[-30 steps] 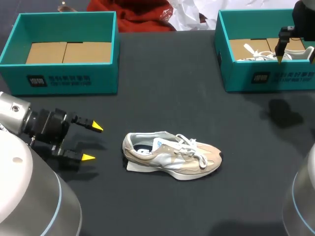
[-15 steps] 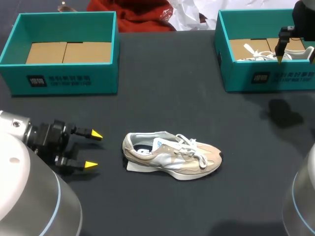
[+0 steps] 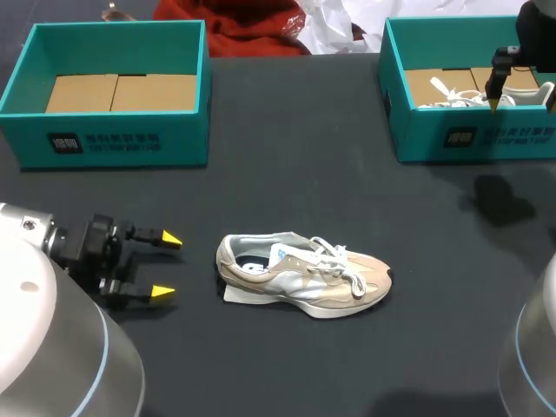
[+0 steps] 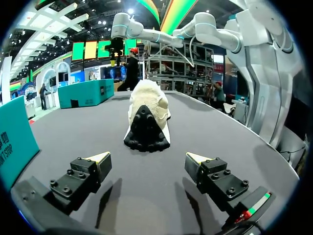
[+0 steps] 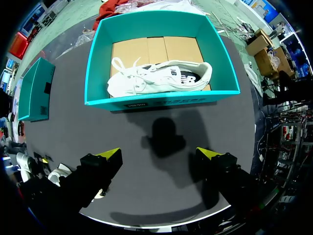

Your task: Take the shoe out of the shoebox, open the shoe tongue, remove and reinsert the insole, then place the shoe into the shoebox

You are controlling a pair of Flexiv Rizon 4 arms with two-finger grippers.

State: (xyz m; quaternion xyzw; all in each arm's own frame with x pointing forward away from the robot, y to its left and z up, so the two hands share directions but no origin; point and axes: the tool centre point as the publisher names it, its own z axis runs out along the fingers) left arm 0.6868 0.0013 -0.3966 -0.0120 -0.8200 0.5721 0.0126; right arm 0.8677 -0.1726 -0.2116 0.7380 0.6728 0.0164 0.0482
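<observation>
A beige and white sneaker (image 3: 304, 274) stands upright in the middle of the black table, heel toward my left arm, with its white midsole (image 3: 233, 295) showing under the heel. My left gripper (image 3: 167, 266) is low over the table just left of the heel, open and empty. In the left wrist view the heel (image 4: 145, 120) is straight ahead of the open fingers (image 4: 149, 159). My right gripper (image 3: 493, 97) hangs high over the right teal shoebox (image 3: 469, 139), open (image 5: 160, 154) and empty. A white shoe (image 5: 161, 76) lies inside that box.
A second teal shoebox (image 3: 113, 139) stands at the back left, with only brown cardboard (image 3: 122, 91) on its bottom. Red cloth (image 3: 252, 30) and white plastic (image 3: 334, 26) lie at the table's back edge.
My left gripper has shifted slightly toward the table's front and levelled out, staying open. The sneaker and my right arm have not moved.
</observation>
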